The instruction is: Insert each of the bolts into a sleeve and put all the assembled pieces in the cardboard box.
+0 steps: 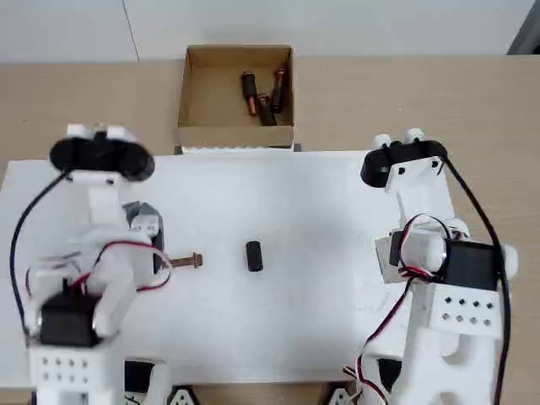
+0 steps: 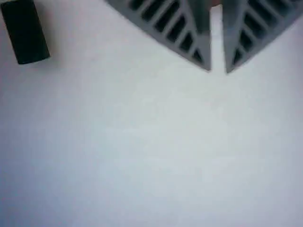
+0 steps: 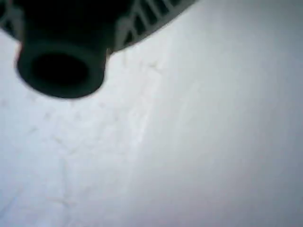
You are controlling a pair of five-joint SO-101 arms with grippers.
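Right up against the right wrist lens sits the held sleeve (image 3: 61,68), a black tube clamped in the right claw (image 3: 71,19) with its open bore facing the lens. Beneath everything runs the tabletop (image 1: 489,93), covered by a white mat (image 1: 295,337). The box (image 1: 192,93) stands at the mat's far edge with several assembled pieces (image 1: 263,94) inside. On the other arm, the left claw (image 2: 218,68) is narrow, with only a thin slit between the jaws. In the high view the bolt (image 1: 189,260) juts from it, so I judge it pinches one end, though the grip itself is hidden. A loose sleeve (image 1: 254,256) lies mid-mat between the arms, nearer the left claw, its long axis running toward the box. The bolt's axis runs side to side, crosswise to the loose sleeve, with its free end toward that sleeve and the right arm beyond. Mating probably calls for the held sleeve's bore to be lined up with the bolt's axis.
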